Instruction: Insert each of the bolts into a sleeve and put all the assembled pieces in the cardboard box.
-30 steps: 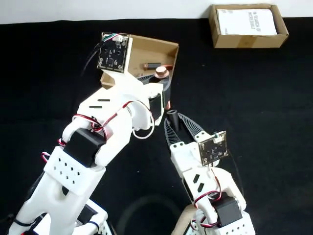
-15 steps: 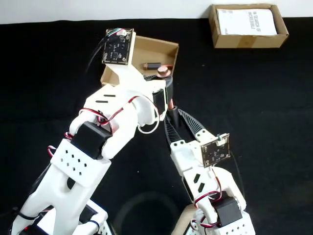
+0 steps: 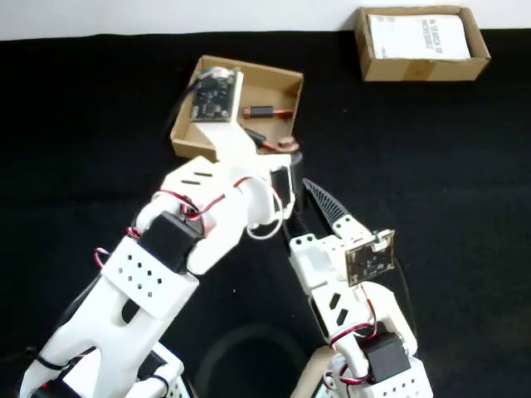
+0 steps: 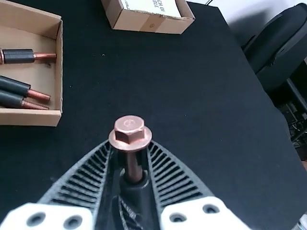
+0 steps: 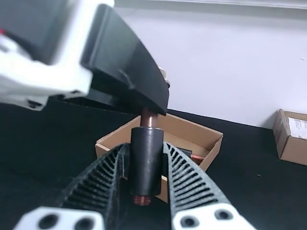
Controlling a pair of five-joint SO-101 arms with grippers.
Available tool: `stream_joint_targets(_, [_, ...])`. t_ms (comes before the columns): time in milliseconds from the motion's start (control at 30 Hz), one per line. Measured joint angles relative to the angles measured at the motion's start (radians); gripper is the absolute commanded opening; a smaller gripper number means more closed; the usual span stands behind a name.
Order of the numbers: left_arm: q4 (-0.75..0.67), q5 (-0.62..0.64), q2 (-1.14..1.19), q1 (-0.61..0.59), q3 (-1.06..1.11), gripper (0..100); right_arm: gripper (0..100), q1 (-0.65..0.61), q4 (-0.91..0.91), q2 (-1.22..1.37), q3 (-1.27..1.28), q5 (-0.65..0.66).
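Note:
My left gripper (image 4: 130, 143) is shut on a copper bolt (image 4: 129, 133), head up, just below its flange. The bolt's shaft runs down into a black sleeve (image 5: 146, 160) held upright by my right gripper (image 5: 146, 149), which is shut on it. A copper tip (image 5: 141, 199) pokes out of the sleeve's lower end. In the high view the left gripper (image 3: 288, 166) sits right over the right gripper (image 3: 297, 199), close to the near right corner of the cardboard box (image 3: 192, 137). Three assembled pieces (image 4: 18, 56) lie in that box (image 4: 29, 116).
A second cardboard box (image 3: 419, 68) with a white paper in it stands at the far right of the black table (image 3: 431, 166). The left arm's body (image 3: 207, 207) partly hides the sleeve from above. A dark chair (image 4: 280, 52) stands beyond the table edge.
The left arm came down and toward the right gripper, driving the bolt into the sleeve. The right gripper kept hold of the sleeve and barely moved.

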Motion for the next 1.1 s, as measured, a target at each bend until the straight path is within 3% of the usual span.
stream_joint_targets(233, [0.084, -0.02, 0.0, 0.003, 0.0, 3, 0.6, -0.003, -0.002, 0.0, 0.002, 0.0])
stream_joint_targets(500, [0.399, -0.212, -0.012, 0.002, -0.041, 32, 0.6, -0.005, 0.002, 0.003, 0.011, 0.038])
stream_joint_targets(600, [0.546, -0.247, -0.012, 0.015, -0.08, 35, 0.6, -0.003, -0.006, 0.002, 0.009, 0.038])
stream_joint_targets(867, [0.815, -0.259, -0.003, 0.025, -0.313, 33, 0.6, 0.015, -0.025, 0.075, 0.008, 0.037])
stream_joint_targets(1100, [0.918, -0.285, -0.132, -0.106, -0.425, 2, 0.6, 0.138, -0.025, 0.359, -0.203, -0.072])
